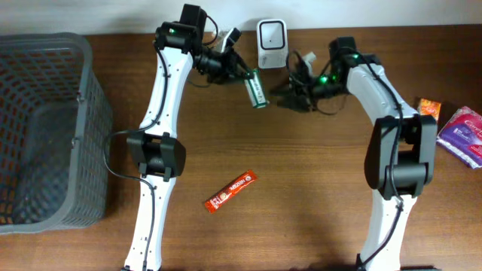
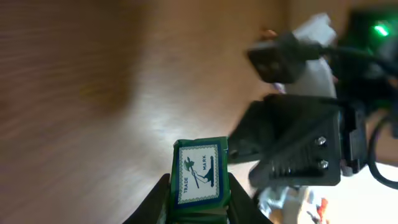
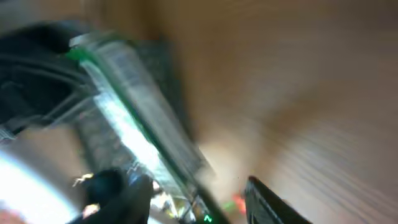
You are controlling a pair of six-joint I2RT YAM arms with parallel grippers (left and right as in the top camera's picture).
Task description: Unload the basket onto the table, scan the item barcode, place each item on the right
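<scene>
Pinching box (image 1: 257, 89) by its scanner-side end in left claw (image 2: 198, 208), just beside scanner (image 1: 271, 42) and seemingly off the desk (image 1: 316, 188). Holding right claw beside the end farther from scanner, spread, fingers short of it. Could drop it through too shallow a left pinch; could knock it askew by dragging right fingers across it; could miss the read by turning barcode away from scanner

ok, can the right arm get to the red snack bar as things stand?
Probably yes. The red snack bar lies alone on the bare table, nothing over it. The right gripper is up by the scanner, jaws parted, seemingly empty.
</scene>
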